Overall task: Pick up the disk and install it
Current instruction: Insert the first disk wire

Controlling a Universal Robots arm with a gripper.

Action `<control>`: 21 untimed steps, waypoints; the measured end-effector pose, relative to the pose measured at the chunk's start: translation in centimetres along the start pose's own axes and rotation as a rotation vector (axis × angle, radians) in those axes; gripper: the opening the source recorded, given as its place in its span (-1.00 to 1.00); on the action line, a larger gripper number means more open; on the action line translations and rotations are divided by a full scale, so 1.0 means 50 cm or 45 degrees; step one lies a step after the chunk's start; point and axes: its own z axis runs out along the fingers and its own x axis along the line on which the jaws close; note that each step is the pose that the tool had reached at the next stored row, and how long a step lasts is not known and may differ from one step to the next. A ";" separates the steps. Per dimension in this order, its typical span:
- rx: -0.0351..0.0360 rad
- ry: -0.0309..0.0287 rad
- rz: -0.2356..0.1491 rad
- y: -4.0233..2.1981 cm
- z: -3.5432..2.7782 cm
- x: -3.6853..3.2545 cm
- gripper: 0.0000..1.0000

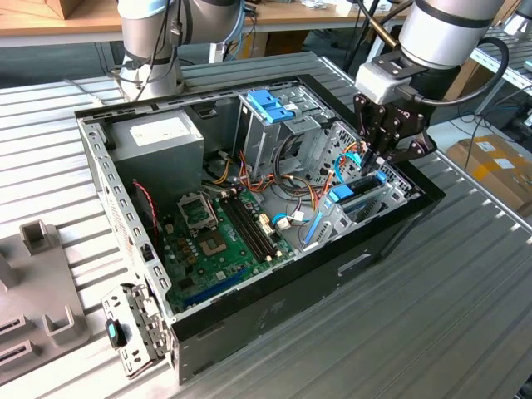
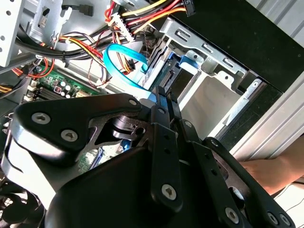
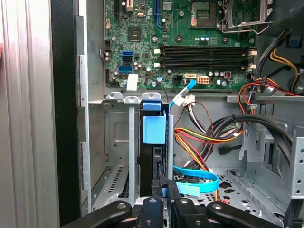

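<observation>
Silver-grey flat rectangular metal disk (image 3: pixel 148 164) sat edge-on in a slot of the grey sheet-metal drive cage (image 3: pixel 116 142), in the corner of the open black computer case (image 1: pixel 274 316) on the exterior view's right. Its blue plastic rail tab (image 3: pixel 154 128) was at the end facing the green motherboard (image 1: pixel 216 241). My read on the orientation: the case lay on its side on the ribbed metal bench (image 1: pixel 416 332), so the cage slots ran vertically, and the rails keep the disk tracking in the cage channels. It looked well down in the slot. Couldn't tell whether it was fully home or latched. The black two-finger hand (image 3: pixel 165 185) was at the disk's other end, the one away from the tab. Both wrist views showed the fingers drawn together into one narrow tip with the light-blue flat cable's end held between them, so closed and not gripping the disk. Tip was right at the disk's end edge, though actual contact wasn't clear. A closed tip probably suits that spot: the gap between the cage wall and the light-blue flat data cable (image 3: pixel 199 178) plus the red and yellow wire bundle (image 3: pixel 194 137) was tight. Arm pose in the exterior view: it came in from the upper right, wrist bent down, hand pointing nearly straight down into the cage and just inside the case wall. A person's arm (image 2: pixel 266 173) was just outside the case edge in the second wrist view, near the hand.
</observation>
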 end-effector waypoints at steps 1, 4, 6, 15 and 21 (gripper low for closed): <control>0.0000 -0.0001 0.000 0.000 0.000 0.000 -0.68; 0.0000 -0.0002 0.000 0.000 0.000 0.001 -0.68; 0.0000 -0.0001 0.000 0.000 0.000 0.001 -0.68; 0.0001 -0.0010 0.000 0.000 0.000 0.007 -0.68; 0.0321 -0.0342 0.001 0.012 0.000 0.013 -0.68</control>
